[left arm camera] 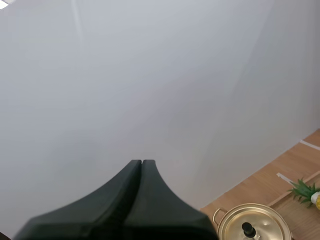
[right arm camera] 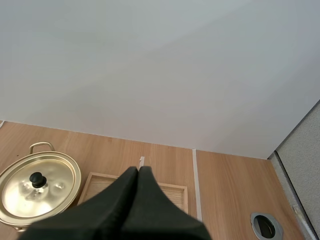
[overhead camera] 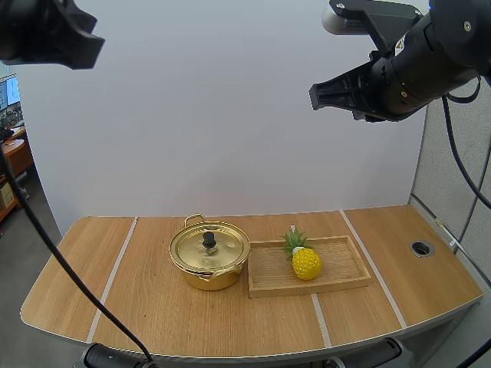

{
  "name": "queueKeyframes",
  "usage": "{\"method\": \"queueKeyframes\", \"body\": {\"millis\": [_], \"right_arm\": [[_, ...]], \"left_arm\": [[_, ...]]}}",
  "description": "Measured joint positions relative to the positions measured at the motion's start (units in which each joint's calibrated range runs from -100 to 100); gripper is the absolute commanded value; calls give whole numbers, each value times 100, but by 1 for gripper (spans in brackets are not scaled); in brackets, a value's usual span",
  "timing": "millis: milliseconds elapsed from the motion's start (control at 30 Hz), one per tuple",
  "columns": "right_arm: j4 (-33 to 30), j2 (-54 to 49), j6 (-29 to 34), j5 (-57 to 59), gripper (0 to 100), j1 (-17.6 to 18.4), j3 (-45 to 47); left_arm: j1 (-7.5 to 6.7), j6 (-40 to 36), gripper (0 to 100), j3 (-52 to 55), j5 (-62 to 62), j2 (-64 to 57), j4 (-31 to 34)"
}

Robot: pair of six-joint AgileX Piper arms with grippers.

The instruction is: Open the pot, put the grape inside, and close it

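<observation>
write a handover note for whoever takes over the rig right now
Left gripper: shut on nothing, raised high above the table's left side.
Right gripper: shut on nothing, raised high above the right side.
Pot: mid-table, lid on.
Fruit: no grape in sight; a pineapple stands on the wooden tray, which lies right beside the pot.
Done: the grape is in the pot and the lid is back on.
Left: nothing but bringing the arms to rest.
</observation>
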Motion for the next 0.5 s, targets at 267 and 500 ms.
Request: {"method": "queueKeyframes", "body": {"millis": [267,500], "right_arm": [[235,-69,578,0,0,0,27],[458,-508,777,0,0,0,337]], "left_arm": [[152,-543,0,257,0,-601,13],[223,-923,0,1069,0,-1196,13]]}}
